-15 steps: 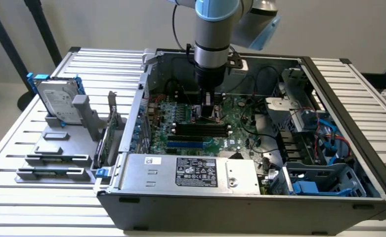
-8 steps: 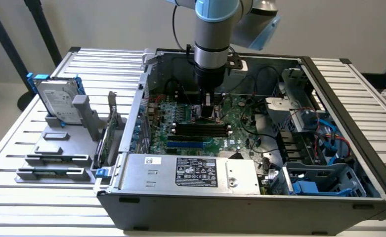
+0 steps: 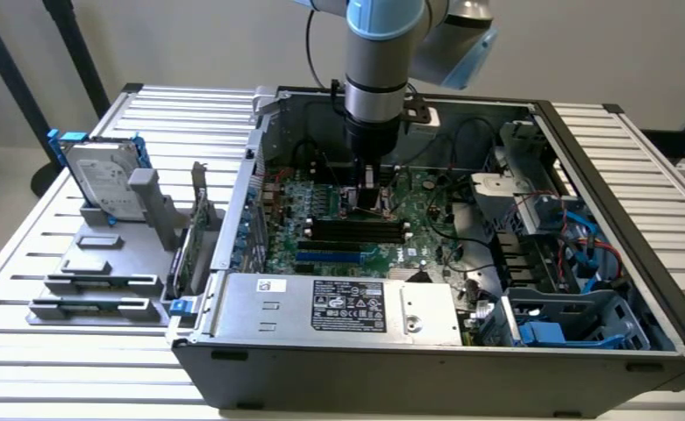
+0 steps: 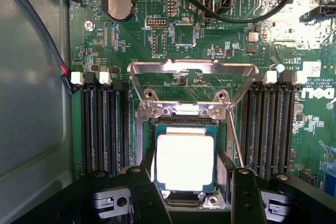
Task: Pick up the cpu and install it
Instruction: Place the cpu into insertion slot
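On the exterior view I see the arm (image 3: 377,70) reaching straight down into the open computer case (image 3: 436,373), which lies on the slatted table (image 3: 38,228). The gripper (image 3: 372,200) is low over the green motherboard (image 3: 331,197), near its middle. A power supply (image 3: 342,307) with a black label sits along the case's near wall. Outside the case, toward the exterior view's left, a hard drive (image 3: 103,180) with blue rails stands upright in a grey holder, with more holder blocks (image 3: 96,285) just in front of it.

On the wrist view I look down at the socket. The cpu (image 4: 185,158), silver top up, sits square over the socket, between the two banks of memory slots (image 4: 102,129). The hinged metal retention frame (image 4: 191,66) is swung up and clear of it. The two black fingers (image 4: 143,190) flank the cpu, drawn in narrow against its opposite edges, so I read the jaws as clamped on it. I cannot tell whether the chip is fully seated. A coin cell (image 4: 119,4) and a looping black cable (image 4: 236,18) lie further off on the board.
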Controlling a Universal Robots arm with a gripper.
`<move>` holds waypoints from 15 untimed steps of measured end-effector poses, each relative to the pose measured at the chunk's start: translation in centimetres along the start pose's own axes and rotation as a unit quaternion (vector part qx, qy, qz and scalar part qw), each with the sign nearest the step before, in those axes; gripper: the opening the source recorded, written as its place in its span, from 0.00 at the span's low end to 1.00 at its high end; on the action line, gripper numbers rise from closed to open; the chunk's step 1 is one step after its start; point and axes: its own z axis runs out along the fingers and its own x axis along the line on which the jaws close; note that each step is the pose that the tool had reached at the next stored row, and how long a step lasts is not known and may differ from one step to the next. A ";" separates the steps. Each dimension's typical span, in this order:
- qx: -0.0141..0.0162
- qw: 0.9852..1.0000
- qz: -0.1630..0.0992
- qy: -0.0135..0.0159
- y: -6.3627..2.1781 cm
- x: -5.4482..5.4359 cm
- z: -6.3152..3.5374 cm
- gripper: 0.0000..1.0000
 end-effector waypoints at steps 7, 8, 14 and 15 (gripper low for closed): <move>0.000 1.000 0.000 0.000 0.05 0.0 0.06 0.55; 0.000 1.000 0.000 0.000 0.06 0.0 0.06 0.55; 0.000 1.000 0.000 -0.001 0.07 0.0 0.09 0.55; 0.000 1.000 0.000 -0.001 0.07 0.0 0.10 0.55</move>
